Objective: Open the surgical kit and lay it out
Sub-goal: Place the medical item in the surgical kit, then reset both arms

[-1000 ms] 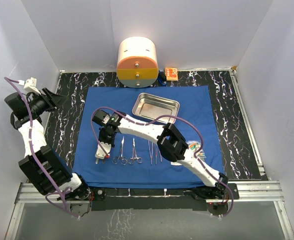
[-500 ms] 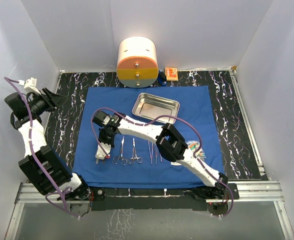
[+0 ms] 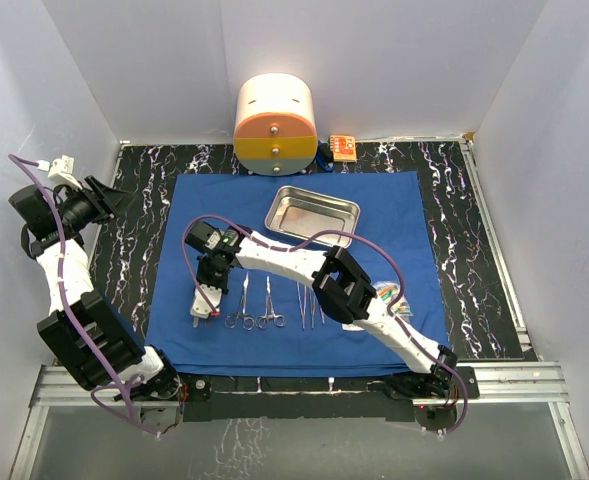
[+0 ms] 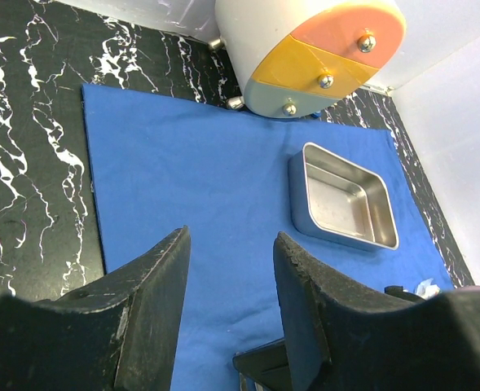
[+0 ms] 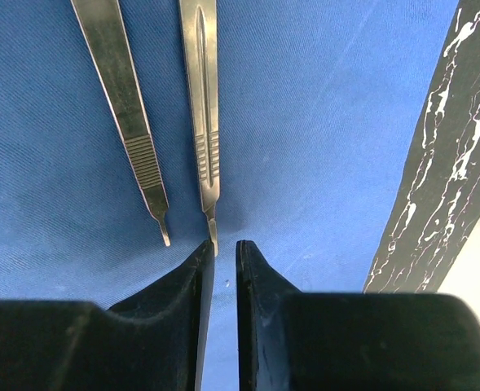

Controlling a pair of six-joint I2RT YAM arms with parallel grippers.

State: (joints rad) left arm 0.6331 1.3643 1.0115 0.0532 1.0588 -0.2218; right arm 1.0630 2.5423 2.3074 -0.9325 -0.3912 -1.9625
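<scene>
The royal-blue cloth wrap [image 3: 394, 215] lay spread flat on the black marbled worktop [image 3: 474, 250]; the steel tray [image 3: 312, 215] stood on its far half, upright; nearer the arms lay a row of ring-handled instruments [image 3: 245, 298] and thin tweezers [image 3: 309, 305], with clear packets [image 3: 392, 298] partly hidden by the right arm; the right end effector [image 5: 222, 244] hung low over the cloth's left side, narrow, blue cloth showing through the gap; two scalpels [image 5: 121, 106] lay side by side just beyond its tips, the right one's end at the gap's mouth; the left end effector [image 4: 227, 309] hovered high at left, wide, holding nothing.
</scene>
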